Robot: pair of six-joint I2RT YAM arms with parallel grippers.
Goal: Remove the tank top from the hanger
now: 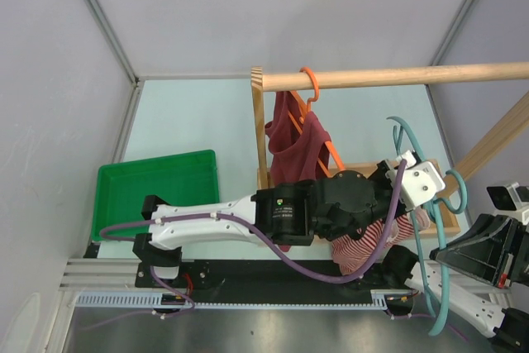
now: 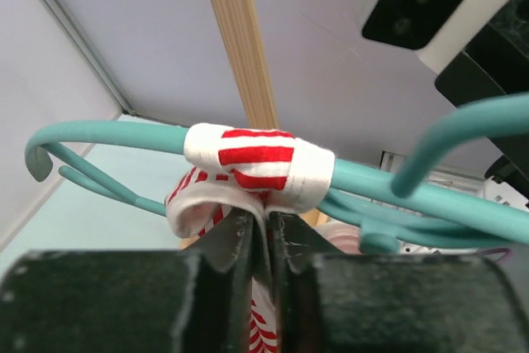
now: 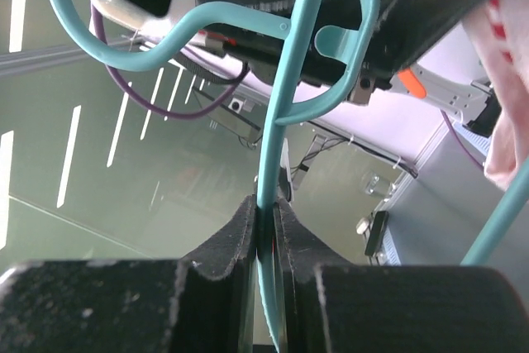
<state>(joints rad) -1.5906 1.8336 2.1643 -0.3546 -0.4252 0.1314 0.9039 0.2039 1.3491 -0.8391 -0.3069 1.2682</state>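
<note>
Left gripper (image 2: 269, 229) is closed, pinching striped tank top (image 2: 256, 163) fabric just under the strap, which wraps over the teal hanger (image 2: 397, 196) arm. The rest of the tank top hangs below the left wrist, right of the rack post (image 1: 261, 130). Right gripper (image 3: 266, 212) is clamped shut on the hanger wire just below its hook.

left arm (image 1: 202, 219): white link, black round joints, small green mark (image 1: 283, 201) | cable (image 1: 335, 281): purple, thin | wrist camera (image 1: 426, 181): white housing | right arm (image 1: 483, 258): black and white | left gripper (image 2: 263, 237), right gripper (image 3: 266, 225): black, grainy fingers
</note>
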